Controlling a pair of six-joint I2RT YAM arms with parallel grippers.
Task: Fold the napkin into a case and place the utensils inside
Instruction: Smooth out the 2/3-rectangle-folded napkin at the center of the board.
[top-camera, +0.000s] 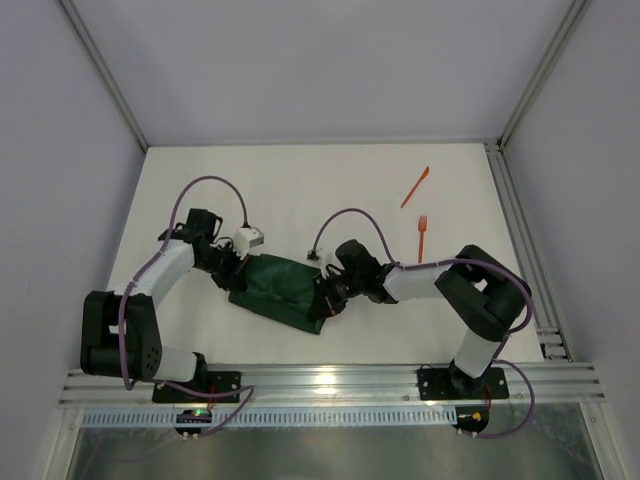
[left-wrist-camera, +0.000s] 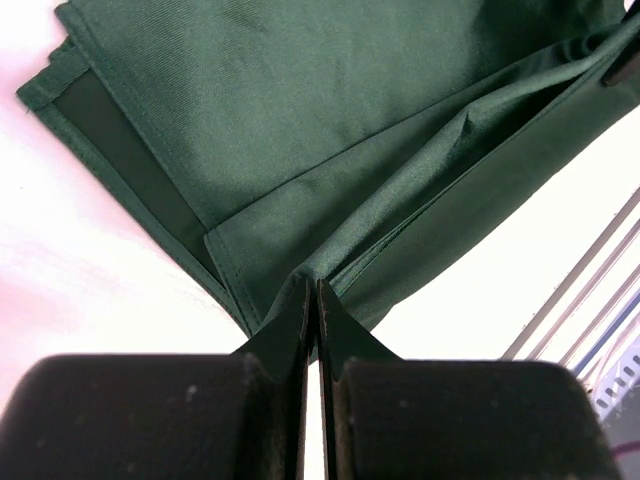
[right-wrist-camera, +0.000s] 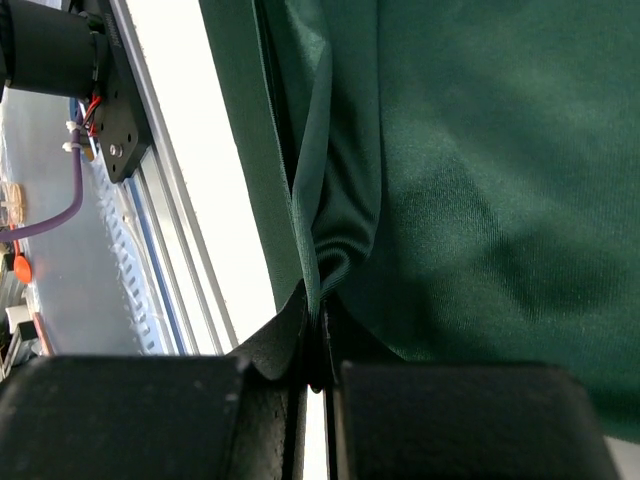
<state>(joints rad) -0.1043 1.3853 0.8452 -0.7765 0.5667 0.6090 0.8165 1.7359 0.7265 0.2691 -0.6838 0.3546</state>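
Note:
The dark green napkin (top-camera: 280, 290) lies folded in layers on the white table between my two arms. My left gripper (top-camera: 237, 270) is shut on a corner of the cloth at its left end; the left wrist view shows the napkin (left-wrist-camera: 330, 150) pinched between the closed jaws (left-wrist-camera: 312, 290). My right gripper (top-camera: 325, 297) is shut on a bunched edge at the right end; the right wrist view shows the cloth (right-wrist-camera: 470, 180) clamped between the jaws (right-wrist-camera: 318, 310). The orange knife-like piece (top-camera: 415, 187) and the orange fork (top-camera: 422, 238) lie apart at the far right.
An aluminium rail (top-camera: 330, 383) runs along the near table edge, and another rail (top-camera: 520, 240) runs down the right side. Purple cables loop over both arms. White walls enclose the table.

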